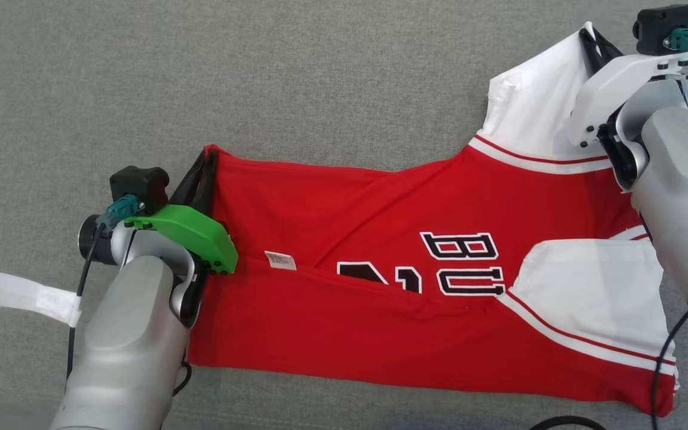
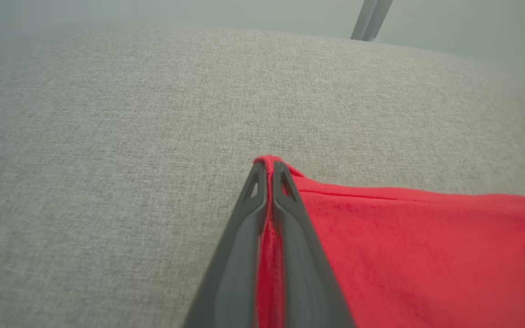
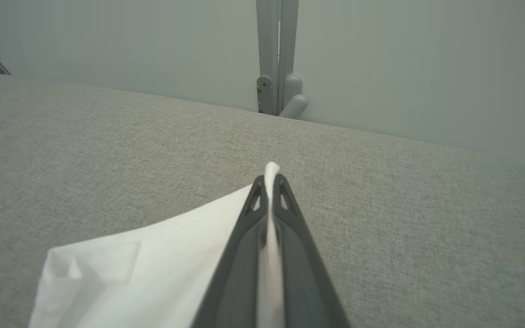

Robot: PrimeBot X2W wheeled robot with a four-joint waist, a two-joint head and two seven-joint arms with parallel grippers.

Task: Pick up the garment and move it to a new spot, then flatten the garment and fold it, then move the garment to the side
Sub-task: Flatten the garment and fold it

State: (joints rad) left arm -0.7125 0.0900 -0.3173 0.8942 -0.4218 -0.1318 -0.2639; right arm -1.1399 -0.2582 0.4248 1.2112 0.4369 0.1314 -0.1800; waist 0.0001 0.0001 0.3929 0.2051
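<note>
On the grey woven worktop (image 1: 320, 77), the red and white cloth jersey (image 1: 380, 227) lies mostly flat at centre. The left tool (image 2: 268, 173) pinches its red corner, the right tool (image 3: 269, 180) its white sleeve; folding looks unfinished.

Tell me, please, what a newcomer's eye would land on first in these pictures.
A red jersey with black lettering lies spread across the grey cloth surface. The left claw pinches its red corner, the right claw its white sleeve at far right.
</note>
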